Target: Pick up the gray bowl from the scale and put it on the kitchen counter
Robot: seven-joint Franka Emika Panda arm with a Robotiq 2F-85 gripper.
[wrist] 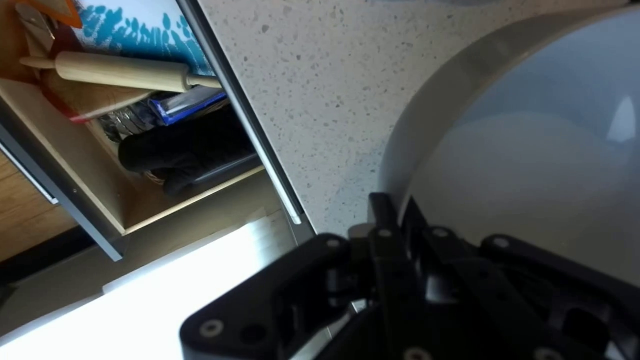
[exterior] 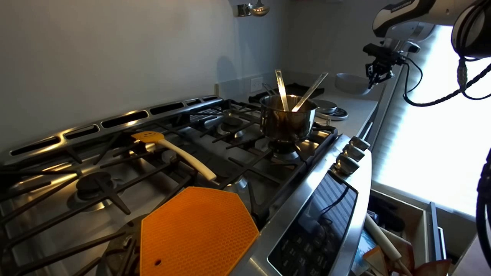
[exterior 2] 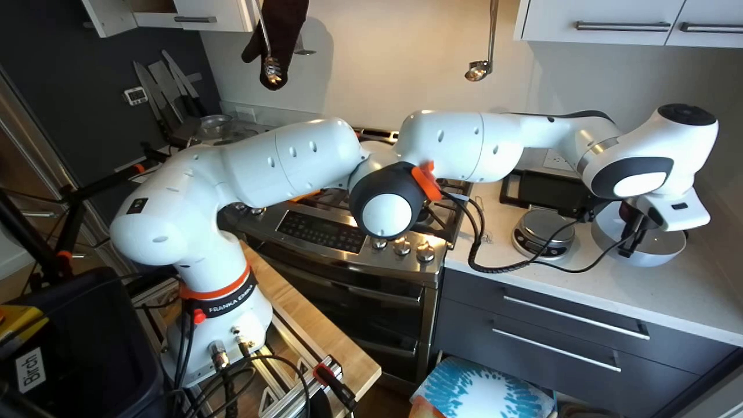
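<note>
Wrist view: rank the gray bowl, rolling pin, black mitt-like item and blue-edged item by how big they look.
1. Gray bowl, cut off by the picture edge and nearest the camera.
2. Rolling pin and black mitt-like item: too alike to rank; the pin is longer, the other broader.
3. Blue-edged item.

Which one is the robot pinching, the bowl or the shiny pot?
The gray bowl: it is pinched in the gripper. The pot stands untouched on the stove, with utensils sticking out.
</note>
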